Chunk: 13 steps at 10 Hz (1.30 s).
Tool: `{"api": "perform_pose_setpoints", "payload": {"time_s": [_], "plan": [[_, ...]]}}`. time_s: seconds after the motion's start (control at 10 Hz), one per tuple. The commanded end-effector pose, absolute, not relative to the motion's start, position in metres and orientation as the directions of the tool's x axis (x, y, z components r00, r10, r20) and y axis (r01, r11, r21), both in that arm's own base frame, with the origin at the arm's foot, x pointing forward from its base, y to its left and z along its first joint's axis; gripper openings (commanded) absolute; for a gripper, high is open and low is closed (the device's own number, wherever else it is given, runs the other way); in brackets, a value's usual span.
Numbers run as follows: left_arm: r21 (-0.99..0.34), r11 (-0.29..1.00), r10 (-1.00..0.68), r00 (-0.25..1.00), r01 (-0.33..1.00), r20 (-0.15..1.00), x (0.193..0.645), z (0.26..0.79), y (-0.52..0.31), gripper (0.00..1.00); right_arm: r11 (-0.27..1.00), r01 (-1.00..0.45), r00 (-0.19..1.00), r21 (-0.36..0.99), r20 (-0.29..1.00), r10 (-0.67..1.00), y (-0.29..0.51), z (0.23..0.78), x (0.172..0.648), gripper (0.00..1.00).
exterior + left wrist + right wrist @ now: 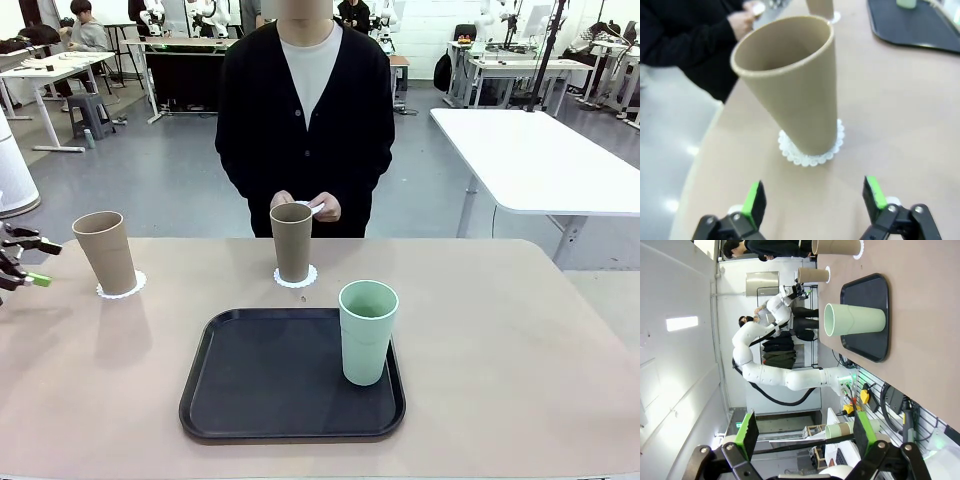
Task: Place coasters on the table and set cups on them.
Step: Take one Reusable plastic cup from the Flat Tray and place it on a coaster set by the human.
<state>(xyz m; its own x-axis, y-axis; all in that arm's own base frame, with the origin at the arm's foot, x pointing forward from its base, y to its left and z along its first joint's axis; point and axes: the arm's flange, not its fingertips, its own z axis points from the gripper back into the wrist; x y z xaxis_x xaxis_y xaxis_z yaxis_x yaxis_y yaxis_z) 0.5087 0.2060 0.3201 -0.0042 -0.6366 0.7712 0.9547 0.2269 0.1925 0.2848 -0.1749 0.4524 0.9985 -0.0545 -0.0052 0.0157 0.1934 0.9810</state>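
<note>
**Two cups set on coasters, mint cup on the tray, both grippers open and empty**

In the front view the beige table (500,340) carries a black tray (260,385) at lower centre. The mint cup (367,332) stands upright on the tray's right part, near its right rim. Behind the tray, towards the upper middle of the frame, the middle tan cup (292,241) stands on the middle coaster (296,278). Just past that cup are the person's hands (300,203), held together at the far table edge with a small white disc (318,208) between the fingers. It is too small to tell whether this is the third coaster. At centre left the left tan cup (106,251) sits on the left coaster (121,286), whose scalloped edge shows around the cup's base. A white table (540,160) stands off in the upper right, apart from the beige one.

The left gripper (25,262) is at the far left edge of the front view, near the left tan cup but apart from it, with bare tabletop between them. In the left wrist view its green pads (756,200) stand spread wide. The tan cup and its coaster lie ahead of them, untouched, and nothing is between the fingers.

In the right wrist view the right gripper (805,432) sits at the bottom of the frame, jaws likewise fully spread and holding nothing. The table runs sideways along the upper right of that frame. The mint cup and tray are well apart from the fingers, with no object between them and the gripper.
</note>
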Motion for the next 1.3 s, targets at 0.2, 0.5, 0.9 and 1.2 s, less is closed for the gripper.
{"api": "perform_pose_setpoints", "payload": {"time_s": [0.2, 0.5, 0.9, 1.2], "plan": [[0.217, 0.206, -0.781, 0.027, 0.954, 0.624, 0.474, 0.384, 0.164, 1.0, 0.186, 0.01, 0.999, 0.982, 0.0, -0.053, -0.176, 0.453, 0.284, 1.0], [0.272, 0.129, -0.848, -0.036, 0.954, 0.53, 0.448, 0.424, 0.142, 1.0, 0.186, 0.01, 0.999, 0.982, 0.0, -0.053, -0.176, 0.453, 0.284, 1.0], [0.318, 0.057, -0.961, -0.034, 0.946, 0.275, 0.395, 0.482, 0.111, 1.0, 0.186, 0.01, 0.999, 0.982, 0.0, -0.053, -0.176, 0.453, 0.284, 1.0], [0.371, 0.209, -0.974, 0.158, 0.905, 0.164, 0.378, 0.514, 0.08, 1.0, 0.186, 0.01, 0.999, 0.982, 0.0, -0.053, -0.176, 0.453, 0.284, 1.0]]}}
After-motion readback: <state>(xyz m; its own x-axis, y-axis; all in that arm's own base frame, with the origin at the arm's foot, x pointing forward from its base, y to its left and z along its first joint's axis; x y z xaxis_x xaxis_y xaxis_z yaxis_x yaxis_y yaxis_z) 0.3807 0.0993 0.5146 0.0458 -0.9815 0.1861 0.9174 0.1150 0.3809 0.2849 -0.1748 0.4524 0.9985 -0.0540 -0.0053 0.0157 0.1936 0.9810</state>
